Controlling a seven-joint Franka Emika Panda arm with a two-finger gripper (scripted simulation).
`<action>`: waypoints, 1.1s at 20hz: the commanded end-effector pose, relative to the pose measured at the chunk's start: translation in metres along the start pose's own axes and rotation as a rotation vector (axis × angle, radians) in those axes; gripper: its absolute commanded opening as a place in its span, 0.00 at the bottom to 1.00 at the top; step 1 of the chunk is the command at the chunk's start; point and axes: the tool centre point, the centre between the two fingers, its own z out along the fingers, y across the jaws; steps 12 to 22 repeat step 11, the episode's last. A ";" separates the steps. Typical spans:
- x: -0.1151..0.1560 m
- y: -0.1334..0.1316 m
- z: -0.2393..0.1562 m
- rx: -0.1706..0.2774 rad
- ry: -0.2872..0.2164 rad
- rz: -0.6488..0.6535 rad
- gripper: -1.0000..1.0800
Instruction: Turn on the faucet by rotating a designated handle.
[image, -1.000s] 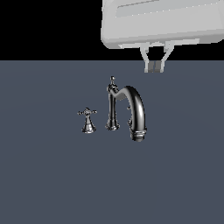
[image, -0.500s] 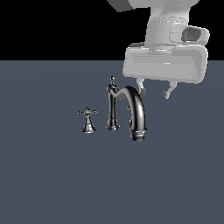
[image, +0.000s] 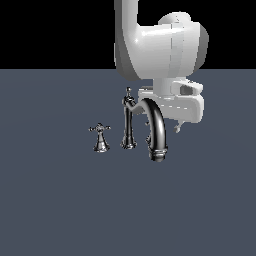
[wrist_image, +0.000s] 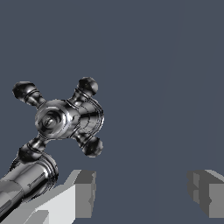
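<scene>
- Right, in the exterior view the faucet (image: 142, 127) stands near the middle of the dark grey counter (image: 60, 210), its slim column topped by a finial and its thick arched spout curving towards the camera.
- I see one small cross handle (image: 100, 136) on its own pedestal, apart from the column on the exterior view's left.
- The white Panda arm (image: 160, 55) hangs low behind the spout on the exterior view's right; I judge it sits there to come down on a handle on that far side.
- From this angle the spout and the arm's own body hide the gripper (image: 176, 127); I make out only a small tip below the hand, so this view does not tell me how the fingers stand.
- The wrist view fills that gap: a second cross handle (wrist_image: 61, 118) shows from above, four knobbed spokes around a round hub, with the foot of the faucet's column beside it.
- Here the two grey fingers (wrist_image: 83, 192) are spread wide apart, with nothing between them.
- The handle lies off to one side of the gap, not between the fingers, so I judge the approach is unfinished and the hand needs to shift across before it can push a spoke.
- The exterior view does not show this second handle at all.
</scene>
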 end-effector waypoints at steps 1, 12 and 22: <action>0.069 0.038 0.037 -0.028 0.054 0.110 0.51; 0.115 0.110 0.017 -0.019 0.203 0.044 0.70; 0.115 0.110 0.017 -0.019 0.203 0.044 0.70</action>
